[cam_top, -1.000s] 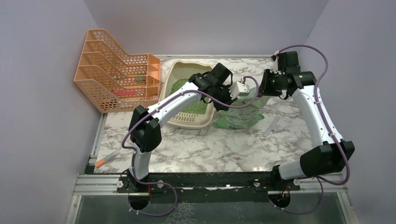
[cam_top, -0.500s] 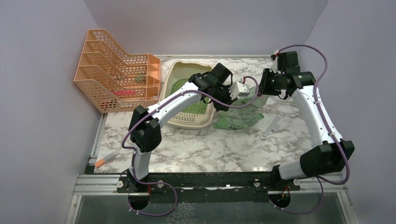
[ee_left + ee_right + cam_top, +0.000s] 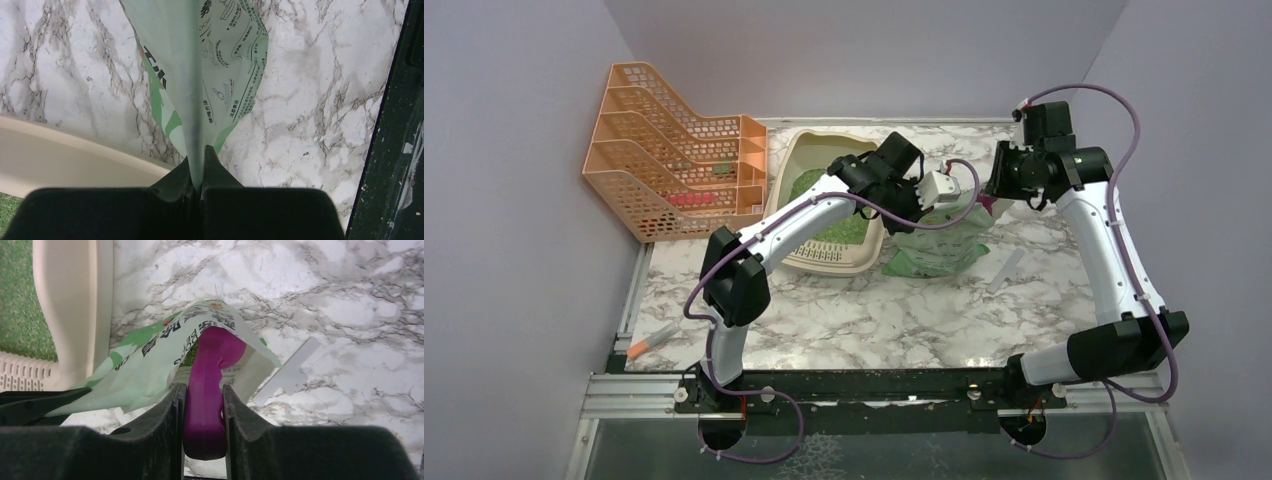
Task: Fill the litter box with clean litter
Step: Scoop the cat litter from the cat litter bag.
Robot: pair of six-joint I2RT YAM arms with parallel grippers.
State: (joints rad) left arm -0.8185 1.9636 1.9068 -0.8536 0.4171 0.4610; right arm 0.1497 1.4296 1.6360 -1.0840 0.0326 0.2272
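The beige litter box [image 3: 796,152] stands at the back centre, with green clean litter [image 3: 808,184] spread inside it. The green printed bag [image 3: 936,252] lies just to its right on the marble. My left gripper [image 3: 921,208] is shut on the bag's upper film. In the left wrist view the bag [image 3: 200,75] hangs stretched from the gripper [image 3: 200,162], with the box rim [image 3: 75,160] beside it. My right gripper [image 3: 204,392] is shut on the handle of a magenta scoop [image 3: 210,370]. The scoop's far end reaches into the bag's [image 3: 160,355] open mouth.
An orange mesh file rack [image 3: 674,165] stands at the back left against the wall. A flat white plastic strip [image 3: 1006,270] lies on the marble right of the bag. An orange-capped tube [image 3: 652,342] lies near the front left edge. Grey walls close in on both sides.
My right arm has drawn back to the right and slightly away, taking the scoop with it. The left arm and the bag have barely moved.
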